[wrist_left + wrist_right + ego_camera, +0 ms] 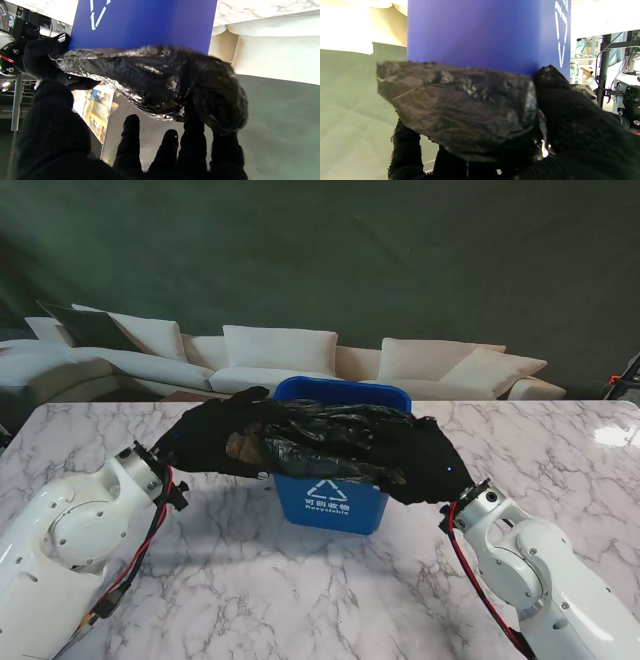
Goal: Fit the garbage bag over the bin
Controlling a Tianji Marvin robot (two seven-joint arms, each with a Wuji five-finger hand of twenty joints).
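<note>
A blue recycling bin [330, 500] stands upright mid-table, its far rim [340, 388] showing. A black garbage bag [325, 440] is stretched across the bin's mouth between my two black-gloved hands. My left hand [215, 435] holds the bag's left edge beside the bin's left wall. My right hand [425, 465] holds its right edge by the right wall. In the left wrist view the bag [155, 80] hangs off two fingertips against the bin [145, 22]; two other fingers [130, 140] are free. In the right wrist view the bag [460, 107] drapes over my fingers at the bin wall [482, 32].
The marble table [330, 590] extends around the bin on all sides. Beyond its far edge stands a white sofa [280, 355] in front of a dark green backdrop. Both white forearms [80, 530] rise from the near corners.
</note>
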